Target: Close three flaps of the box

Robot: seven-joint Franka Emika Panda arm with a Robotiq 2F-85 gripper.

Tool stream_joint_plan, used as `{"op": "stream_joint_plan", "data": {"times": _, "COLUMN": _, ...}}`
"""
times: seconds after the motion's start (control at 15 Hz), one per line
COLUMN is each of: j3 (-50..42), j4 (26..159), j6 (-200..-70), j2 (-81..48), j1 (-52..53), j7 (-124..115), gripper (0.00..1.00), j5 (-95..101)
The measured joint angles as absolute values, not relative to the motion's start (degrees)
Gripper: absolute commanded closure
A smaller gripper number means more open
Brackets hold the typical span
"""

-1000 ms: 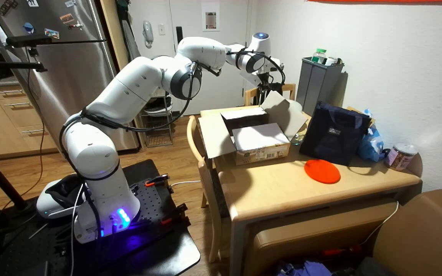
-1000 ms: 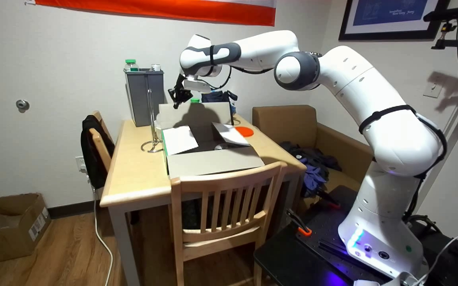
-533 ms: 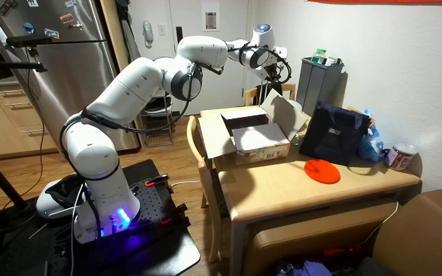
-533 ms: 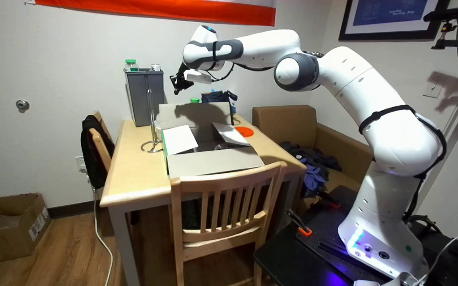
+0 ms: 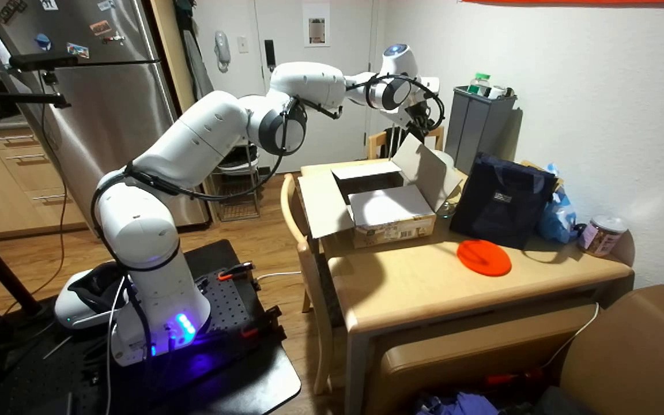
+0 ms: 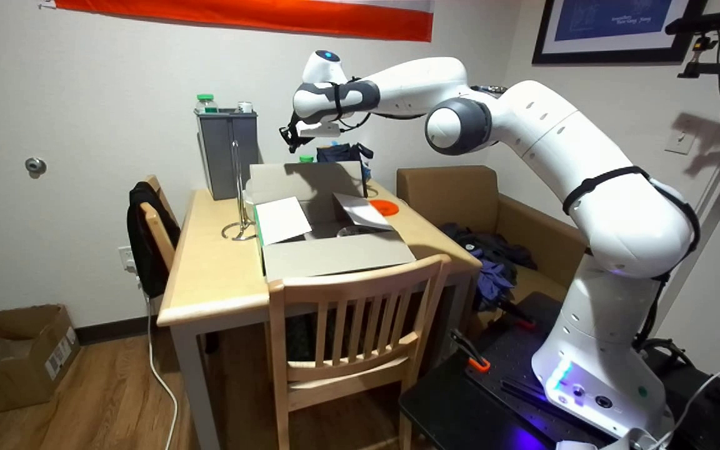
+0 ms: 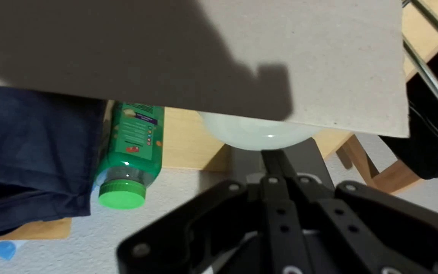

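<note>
- The box (image 5: 392, 231) is standing open on the table (image 5: 424, 279); sides are following an exterior view.
- At the box's left, the outer flap (image 5: 325, 204) is lying outward. I am fearing that a hard push from the right would slide the box, bending this flap against the chair (image 5: 316, 300).
- Over the box's opening, the far white flap (image 5: 366, 169) and the near white flap (image 5: 391, 204) are leaning inward; nothing is pressing them, so they could spring up.
- At the box's right, the upright flap (image 5: 427, 173) is standing; I am judging it the next one. The gripper (image 7: 274, 153) is hanging above it without touching, its jaws resting together with nothing between. Coming down too close, it would crease the cardboard; reaching too deep past the box, it could knock the green bottle (image 7: 133, 148) or the bowl (image 7: 259, 134).
- The table is carrying, right of the box, the red disc (image 5: 483, 257), the dark bag (image 5: 503, 202) and the jar (image 5: 602, 235).
- The fridge (image 5: 116, 132) is standing well left of the box, the grey bin (image 5: 476, 128) behind it, the brown sofa (image 5: 637, 343) at its right.
</note>
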State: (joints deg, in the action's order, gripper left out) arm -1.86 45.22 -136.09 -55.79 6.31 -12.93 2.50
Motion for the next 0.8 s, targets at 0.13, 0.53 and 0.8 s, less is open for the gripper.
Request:
{"op": "stream_joint_plan", "data": {"times": 0.13, "j3": -3.1, "j4": 44.5, "j6": -136.1, "j2": -57.4, "j1": 6.3, "j7": -13.0, "gripper": 1.00, "j5": 3.0}}
{"op": "stream_joint_plan", "data": {"times": 0.53, "j3": -6.2, "j4": 43.2, "j6": -135.1, "j2": -60.0, "j1": 6.2, "j7": -13.9, "gripper": 1.00, "j5": 3.5}}
{"op": "stream_joint_plan", "data": {"times": 0.8, "j3": -6.9, "j4": 42.9, "j6": -133.7, "j2": -60.0, "j1": 6.2, "j7": -14.0, "gripper": 1.00, "j5": 3.8}}
